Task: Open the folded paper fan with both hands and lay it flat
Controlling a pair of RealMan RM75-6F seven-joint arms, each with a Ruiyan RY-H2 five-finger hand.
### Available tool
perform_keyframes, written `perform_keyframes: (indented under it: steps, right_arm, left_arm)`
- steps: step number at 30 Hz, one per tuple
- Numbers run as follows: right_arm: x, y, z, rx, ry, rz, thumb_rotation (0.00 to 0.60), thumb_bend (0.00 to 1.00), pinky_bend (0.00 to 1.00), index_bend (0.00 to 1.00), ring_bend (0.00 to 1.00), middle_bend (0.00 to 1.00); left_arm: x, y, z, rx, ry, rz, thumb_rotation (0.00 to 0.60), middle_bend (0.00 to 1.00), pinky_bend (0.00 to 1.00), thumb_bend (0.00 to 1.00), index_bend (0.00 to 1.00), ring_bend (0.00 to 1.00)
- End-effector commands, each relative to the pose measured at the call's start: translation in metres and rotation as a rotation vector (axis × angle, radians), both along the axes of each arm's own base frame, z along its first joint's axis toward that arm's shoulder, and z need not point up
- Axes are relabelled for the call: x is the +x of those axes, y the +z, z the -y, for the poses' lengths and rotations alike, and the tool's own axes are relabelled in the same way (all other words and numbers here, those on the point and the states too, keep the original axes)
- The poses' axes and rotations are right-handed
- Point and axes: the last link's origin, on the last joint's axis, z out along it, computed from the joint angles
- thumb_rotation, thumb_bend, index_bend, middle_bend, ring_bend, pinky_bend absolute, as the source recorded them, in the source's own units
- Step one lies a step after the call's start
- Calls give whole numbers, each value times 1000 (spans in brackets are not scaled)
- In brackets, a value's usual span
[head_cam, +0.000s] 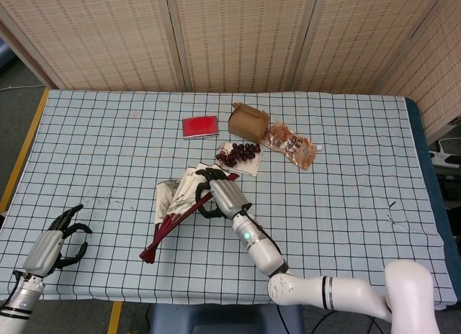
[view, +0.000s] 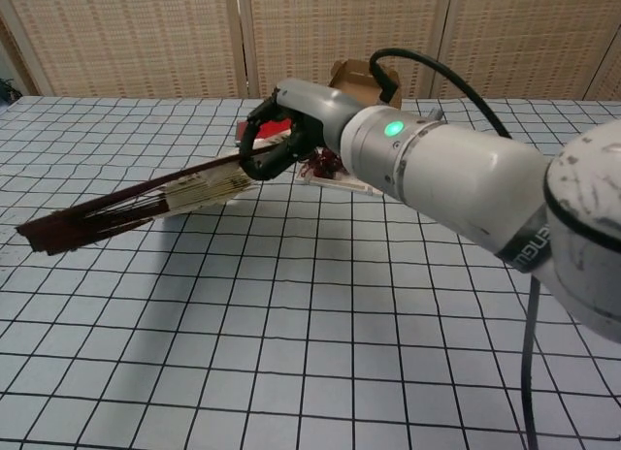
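Note:
The paper fan [head_cam: 171,213] has cream painted leaves and dark red ribs. It is part way spread and tilted up off the checked cloth. My right hand [head_cam: 218,195] grips its upper end near the outer rib. In the chest view the fan [view: 160,199] shows nearly edge-on, slanting down to the left from my right hand [view: 283,132], and its pivot end hangs above the table. My left hand [head_cam: 60,235] lies at the table's front left corner, far from the fan, with its fingers apart and nothing in it. The chest view does not show it.
Behind the fan lie a red booklet [head_cam: 199,125], a brown cardboard box [head_cam: 248,120], dark grapes [head_cam: 241,152] on a paper sheet and an orange snack packet [head_cam: 289,145]. A bamboo screen stands behind the table.

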Motion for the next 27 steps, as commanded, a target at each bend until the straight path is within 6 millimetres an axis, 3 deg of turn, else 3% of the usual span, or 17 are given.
perform_keyframes:
  steps: [1, 7, 12, 19, 27]
  right_arm:
    - [7, 6, 1, -4, 1, 24, 600, 513, 0, 718, 0, 103]
    - [17, 6, 0, -8, -6, 57, 600, 513, 0, 719, 0, 103]
    - [25, 7, 4, -10, -28, 110, 600, 513, 0, 719, 0, 103]
    - [35, 9, 7, -38, -24, 148, 600, 513, 0, 721, 0, 103]
    - [50, 6, 1, -34, -14, 175, 600, 513, 0, 723, 0, 103]
  left_arm:
    - [9, -14, -6, -17, 28, 146, 600, 0, 83, 450, 70, 0]
    - [32, -29, -29, 53, 30, 283, 600, 0, 78, 442, 68, 0]
    - [53, -46, -27, -17, 19, 337, 600, 0, 80, 442, 94, 0]
    - [75, -61, -21, -137, -5, 372, 600, 0, 79, 443, 47, 0]
    - [98, -72, -43, -25, -13, 411, 600, 0, 79, 430, 12, 0]
